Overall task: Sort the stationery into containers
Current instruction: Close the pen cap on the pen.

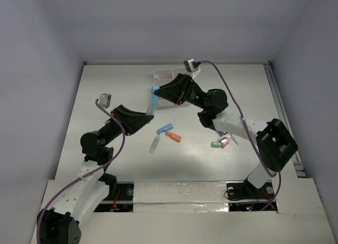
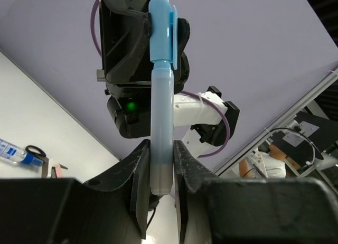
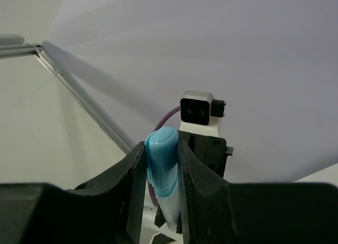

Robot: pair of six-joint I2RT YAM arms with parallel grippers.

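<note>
The light-blue marker (image 1: 153,100) is off the table, in the air between my two arms. Its long axis runs roughly near to far, with the capped end pointing away toward the white organizer (image 1: 163,73). The left gripper (image 2: 161,167) is clamped on the bare barrel end. The right gripper (image 3: 161,157) is closed around the cap and clip, so both ends are gripped at once. I judge this to be the middle of a handover.

What matters for the next move is that the organizer lies just beyond the right gripper and well away from the left one, so the right arm is the nearer carrier. The left must let go before the right pulls along the marker's axis.

I can read no print on the marker. Down on the table the tube (image 2: 12,151) carries a blue label, but its lettering is too small to make out.
</note>
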